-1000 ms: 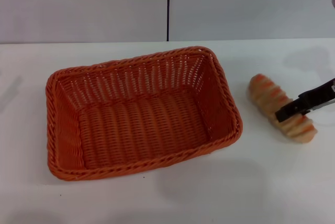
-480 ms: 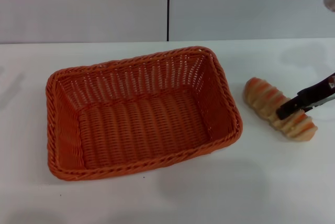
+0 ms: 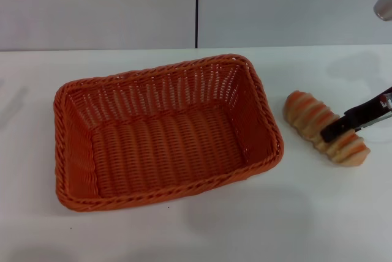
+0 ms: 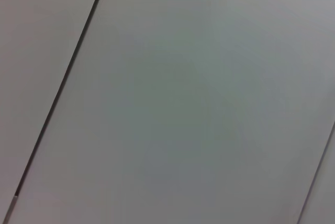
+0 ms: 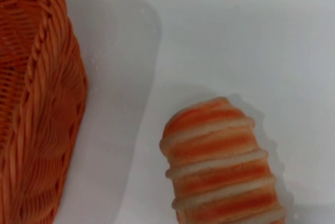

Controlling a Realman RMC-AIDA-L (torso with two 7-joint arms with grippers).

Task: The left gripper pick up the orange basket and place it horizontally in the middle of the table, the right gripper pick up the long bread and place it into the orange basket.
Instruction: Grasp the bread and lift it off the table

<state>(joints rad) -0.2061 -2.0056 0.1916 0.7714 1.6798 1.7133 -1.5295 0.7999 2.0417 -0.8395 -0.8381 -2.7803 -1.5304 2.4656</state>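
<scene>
Bread resting on the worktop as the right tool lowers to take hold

Bread is lying on the white worktop just to the right of the orange basket, apart from it, with its long axis running diagonally. Compared with a second ago it is sitting in much the same place in the head view, so it does not appear to be lifting yet. The right tool is crossing the loaf near its right end, black fingers still open over it, so I judge the grasp as not yet made and the carry toward the basket as still to come.

The basket is already resting lengthwise near the middle of the worktop, open side up and with nothing in it, which suggests the left arm's share of the job is finished.

Several things are staying out of sight. The right arm is being cut off by the edge of the head view, so only the fingers and a bit of the wrist are showing. The right wrist view is showing the bread and a corner of the basket but none of its own fingers. The left tool is appearing nowhere; its wrist camera is seeing only a plain grey panel with a dark seam.
</scene>
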